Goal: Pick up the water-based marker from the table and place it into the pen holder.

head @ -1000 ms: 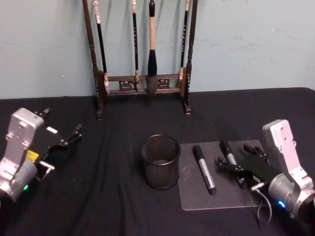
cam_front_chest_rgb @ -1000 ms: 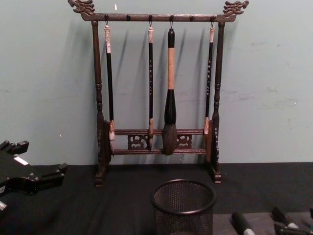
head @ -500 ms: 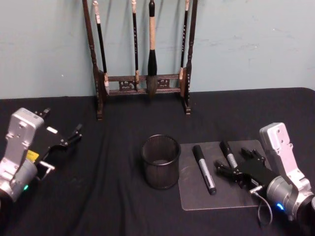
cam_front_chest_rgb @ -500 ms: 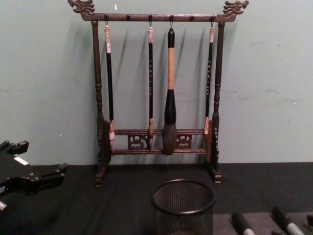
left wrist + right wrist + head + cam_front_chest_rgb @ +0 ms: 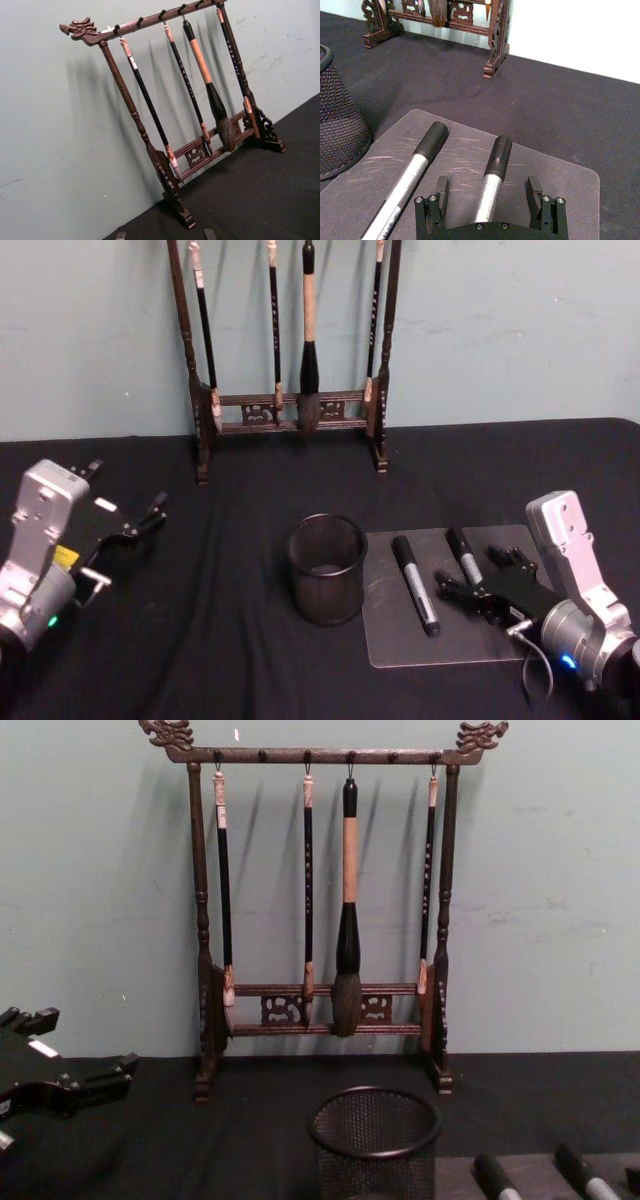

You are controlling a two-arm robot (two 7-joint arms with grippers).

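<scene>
Two black-capped, silver-bodied markers lie side by side on a translucent mat (image 5: 400, 640) on the black table (image 5: 220, 640). The left marker (image 5: 414, 584) rests nearer the pen holder (image 5: 327, 570), a round black mesh cup standing upright. My right gripper (image 5: 475, 572) is open and low over the mat. In the right wrist view its fingers (image 5: 441, 187) straddle the body of the right marker (image 5: 496, 160) without touching it. My left gripper (image 5: 120, 495) hangs open and idle at the table's left side.
A tall dark wooden brush rack (image 5: 290, 350) with hanging brushes stands at the back against the wall. The pen holder (image 5: 335, 125) sits just left of the mat, close to the left marker (image 5: 420, 160).
My right gripper has sunk lower and drawn slightly back over the mat, settling around the right marker. The left arm, both markers and the pen holder have not moved.
</scene>
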